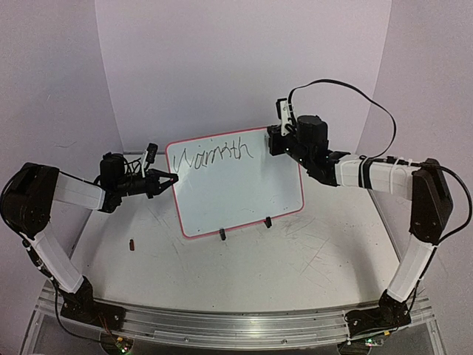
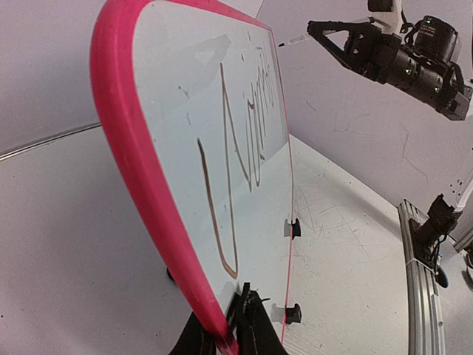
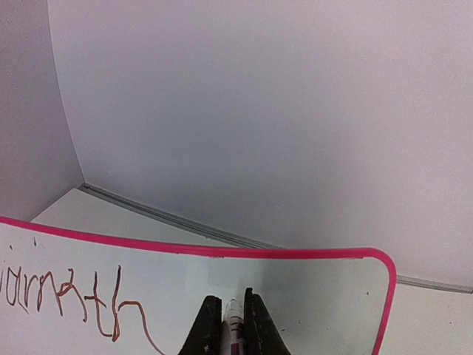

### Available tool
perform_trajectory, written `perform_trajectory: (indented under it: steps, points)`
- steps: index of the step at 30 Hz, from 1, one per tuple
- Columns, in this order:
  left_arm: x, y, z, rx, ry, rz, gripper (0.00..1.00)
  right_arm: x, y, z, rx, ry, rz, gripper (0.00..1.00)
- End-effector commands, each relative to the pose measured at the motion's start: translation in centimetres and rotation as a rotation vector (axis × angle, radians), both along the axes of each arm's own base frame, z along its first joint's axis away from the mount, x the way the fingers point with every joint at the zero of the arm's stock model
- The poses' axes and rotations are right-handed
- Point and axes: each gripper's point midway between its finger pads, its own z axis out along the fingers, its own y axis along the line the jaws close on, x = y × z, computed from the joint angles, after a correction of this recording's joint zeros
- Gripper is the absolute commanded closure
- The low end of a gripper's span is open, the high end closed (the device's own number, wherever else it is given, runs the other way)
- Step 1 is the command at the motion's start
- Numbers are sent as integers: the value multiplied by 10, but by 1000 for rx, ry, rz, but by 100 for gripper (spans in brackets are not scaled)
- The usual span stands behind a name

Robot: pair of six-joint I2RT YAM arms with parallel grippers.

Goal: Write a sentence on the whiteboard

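The whiteboard (image 1: 244, 194) stands upright on two black clip feet (image 1: 222, 235), with a pink-red frame. The sentence (image 1: 211, 157) is one dark cursive word, roughly "Warmth", along the top. It also shows in the left wrist view (image 2: 247, 140) and the right wrist view (image 3: 81, 296). My left gripper (image 1: 171, 178) is shut on the board's left frame edge (image 2: 148, 192). My right gripper (image 1: 273, 143) is shut on a white marker (image 3: 235, 319). Its tip (image 2: 284, 43) is close to the board's upper right part, right of the word. I cannot tell if it touches.
A small dark red object (image 1: 131, 245) lies on the scratched grey tabletop (image 1: 310, 259) left of the board. A white curved backdrop (image 1: 244, 66) rises behind the board. The metal rail (image 1: 236, 325) with both arm bases runs along the near edge.
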Motion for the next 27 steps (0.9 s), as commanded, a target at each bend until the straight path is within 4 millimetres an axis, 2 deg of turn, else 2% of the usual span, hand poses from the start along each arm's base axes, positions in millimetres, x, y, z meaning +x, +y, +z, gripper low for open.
perform_trajectory:
  steps: [1, 14, 27]
  points:
    - [18, 9, -18, 131, -86, 93, 100, 8, 7, 15, 43, -36, 9, 100]
    - [17, 9, -18, 131, -87, 92, 100, 14, 11, 12, 35, -44, 5, 100]
    - [18, 9, -19, 132, -84, 90, 100, 6, 18, -6, 65, 26, 58, 100]
